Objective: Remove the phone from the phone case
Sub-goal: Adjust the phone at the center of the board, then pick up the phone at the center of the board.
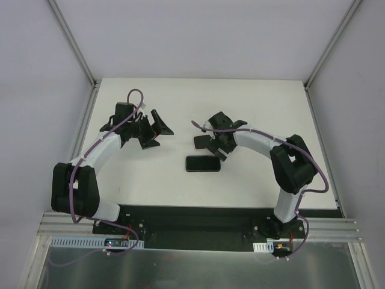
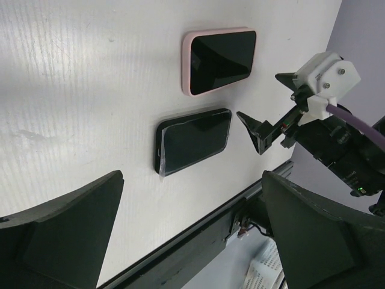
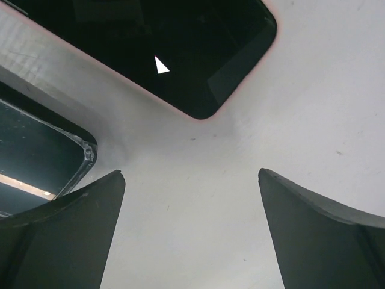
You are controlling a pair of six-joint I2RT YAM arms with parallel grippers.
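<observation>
Top external view: a white counter [image 1: 264, 108] with two flat items near its middle. Farther from the bases, a pink, round-cornered case [image 1: 195, 143] with a glossy black phone [image 1: 201, 142] filling it, partly hidden by the right end effector [image 1: 212, 147]. Just nearer the bases and apart from it, a second black rectangular slab [image 1: 203, 164], lying flat. Left end effector [image 1: 154, 133] well off to the left, fingers spread, touching nothing.

Left wrist view: looks down between its own fingers, wide apart and empty, onto both items side by side with a strip of bare counter between them. Pink rim showing round the edges of the farther item, black face inside it, so judged still seated in the case. Ragged clear film at one end of the black slab; cannot tell whether a phone or a spare shell. Right end effector at the right, jaws apart, holding nothing.

Right wrist view: sits low over the counter, own fingers wide apart with only bare surface between them. One rounded corner of the cased phone just ahead, a corner of the black slab at left.

Step in hand, judged as the approach for a first grip: come down squarely with one finger on either side of the case, pinch the rim rather than the glass, then bring the left end effector across to peel a corner free. Avoid nudging the neighbouring slab.
</observation>
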